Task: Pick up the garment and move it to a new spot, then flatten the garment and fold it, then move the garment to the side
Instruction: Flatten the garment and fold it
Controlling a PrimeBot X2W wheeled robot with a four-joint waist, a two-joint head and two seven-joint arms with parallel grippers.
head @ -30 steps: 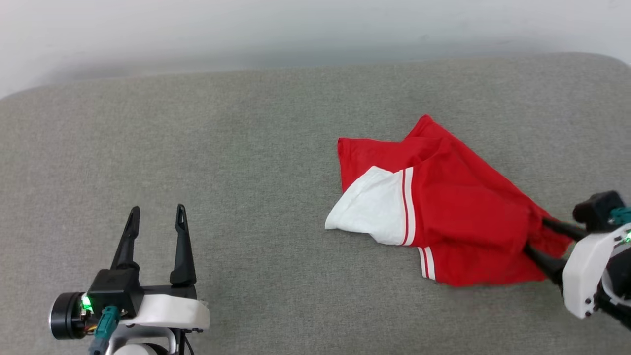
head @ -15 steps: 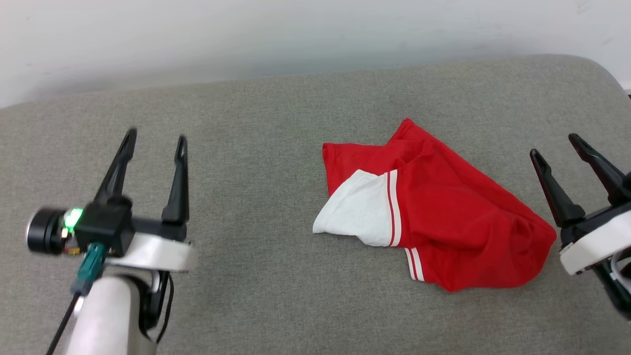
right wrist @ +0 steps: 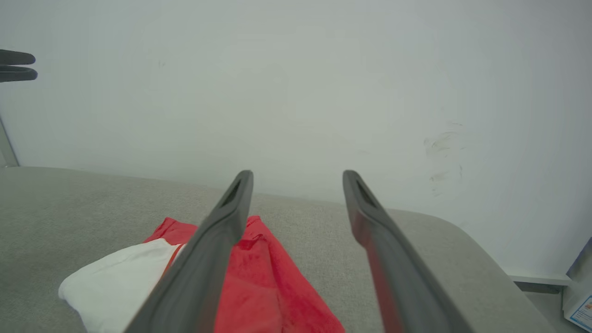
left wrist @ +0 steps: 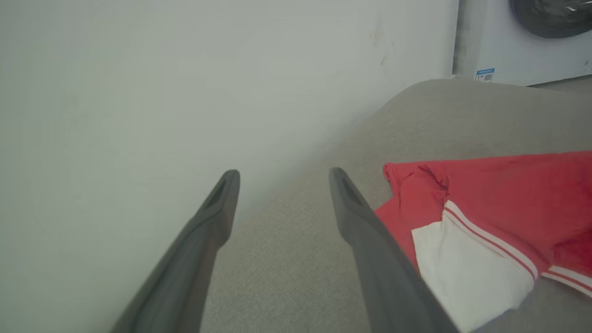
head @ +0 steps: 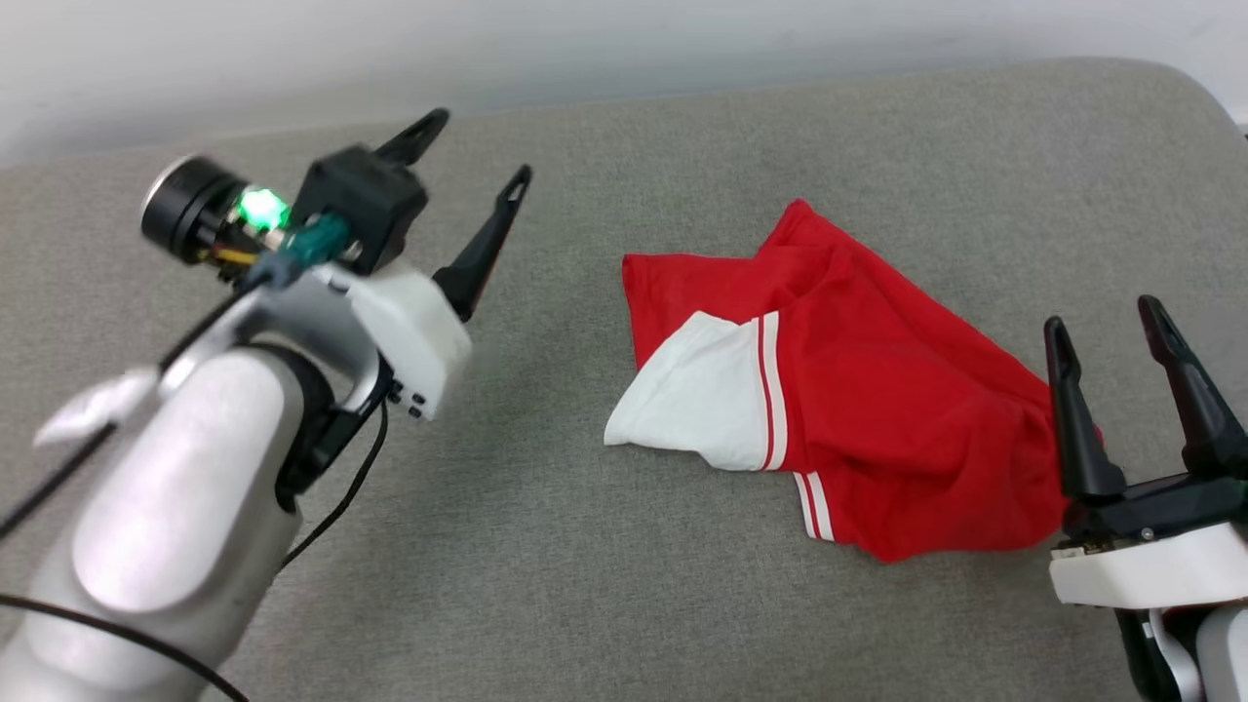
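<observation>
The left gripper [head: 478, 146] stands wide open with nothing between its two long dark fingers. In the head view it sits at the upper left, fingers aimed up and to the right towards the far edge. It is a little blurred there, with a green light glowing on its wrist block. Its own wrist view shows the left gripper [left wrist: 284, 175] with only bare fabric and wall between the fingers.

The right gripper [head: 1104, 317] is at the lower right, also fully spread and holding nothing, its fingers pointing up the view. One finger overlaps the near right edge of the garment in the head view; whether it touches the cloth I cannot tell. In the right wrist view the right gripper [right wrist: 298, 175] frames part of the garment, bare fabric and wall, and one finger crosses in front of the cloth.

The red jersey-style T-shirt, the garment [head: 877, 390], lies crumpled in a loose heap on the grey woven-fabric padded counter [head: 585, 585], right of centre. It is well apart from the left gripper and just beside the right one. Its white sleeve [head: 692, 409], edged with red and white stripes, is spread on the side towards the left gripper. The garment [left wrist: 499, 194] also shows at the right of the left wrist view, and the garment [right wrist: 263, 286] at the bottom of the right wrist view.

A pale plain wall [head: 585, 39] runs along behind the counter. Past the counter's rounded corner in the left wrist view stands a white appliance [left wrist: 508, 55] with a dark round window.
</observation>
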